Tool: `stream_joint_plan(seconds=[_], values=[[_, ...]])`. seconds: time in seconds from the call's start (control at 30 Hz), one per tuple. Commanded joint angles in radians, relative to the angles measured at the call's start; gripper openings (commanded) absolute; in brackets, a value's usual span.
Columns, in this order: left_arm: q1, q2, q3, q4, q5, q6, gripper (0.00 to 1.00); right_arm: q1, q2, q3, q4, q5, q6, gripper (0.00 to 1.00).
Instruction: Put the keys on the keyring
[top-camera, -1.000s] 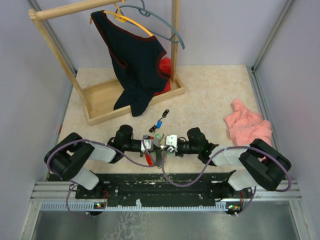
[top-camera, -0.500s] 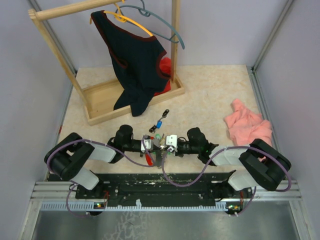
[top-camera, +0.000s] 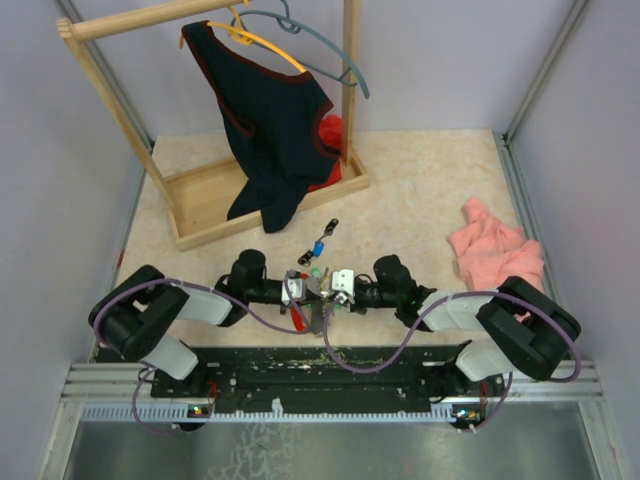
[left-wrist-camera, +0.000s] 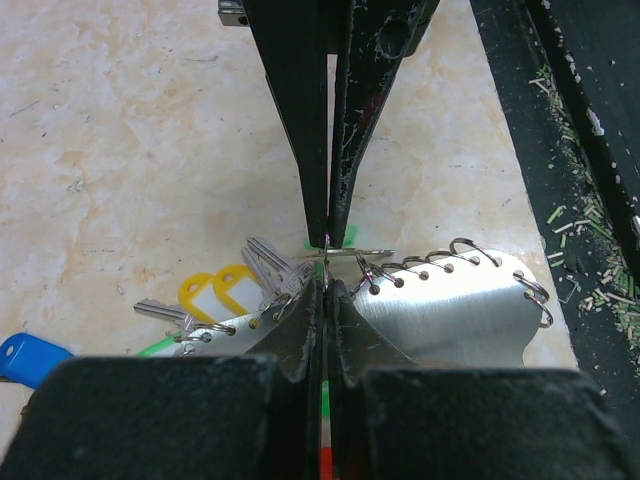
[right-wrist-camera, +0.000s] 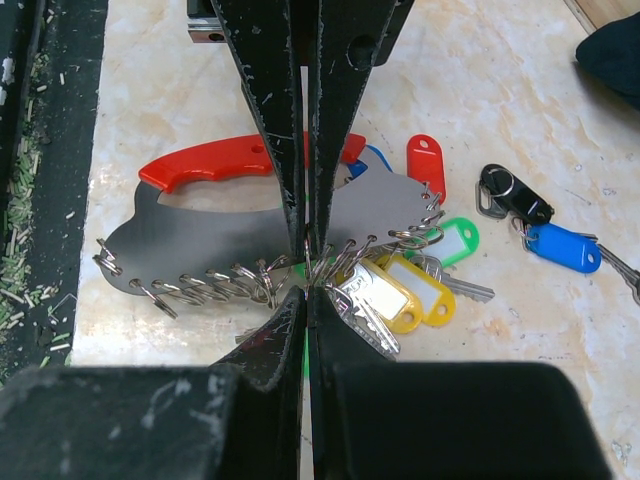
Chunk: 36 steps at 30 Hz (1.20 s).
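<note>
The keyring (right-wrist-camera: 200, 240) is a grey metal plate with a red handle and small wire rings along its edge. It lies on the table and also shows in the left wrist view (left-wrist-camera: 450, 310). My left gripper (left-wrist-camera: 326, 285) and right gripper (right-wrist-camera: 306, 290) meet tip to tip over its edge, both shut on thin wire rings. A green key (right-wrist-camera: 300, 268) shows under the tips. Yellow keys (right-wrist-camera: 400, 290), another green key (right-wrist-camera: 455, 240) and a red key (right-wrist-camera: 425, 160) hang by the plate. A blue key (right-wrist-camera: 560, 248) and a black key (right-wrist-camera: 515, 195) lie apart.
A wooden rack (top-camera: 200, 200) with a dark garment (top-camera: 270, 130) and hangers (top-camera: 300, 40) stands at the back left. A pink cloth (top-camera: 495, 250) lies at the right. The black base rail (top-camera: 320, 365) runs along the near edge.
</note>
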Motion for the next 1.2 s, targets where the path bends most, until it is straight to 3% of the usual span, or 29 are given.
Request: stream_joint_plan(seconds=[0.0, 0.73, 1.17], values=[[-0.007, 0.007, 0.010, 0.042, 0.034, -0.001, 0.01, 0.006, 0.004, 0.038, 0.059, -0.029, 0.014, 0.00], [-0.007, 0.011, 0.015, 0.043, 0.069, -0.006, 0.01, 0.006, 0.019, 0.066, 0.069, -0.104, 0.041, 0.00], [-0.007, 0.005, 0.018, 0.041, 0.050, -0.031, 0.01, 0.025, 0.004, 0.079, 0.013, -0.061, -0.007, 0.00]])
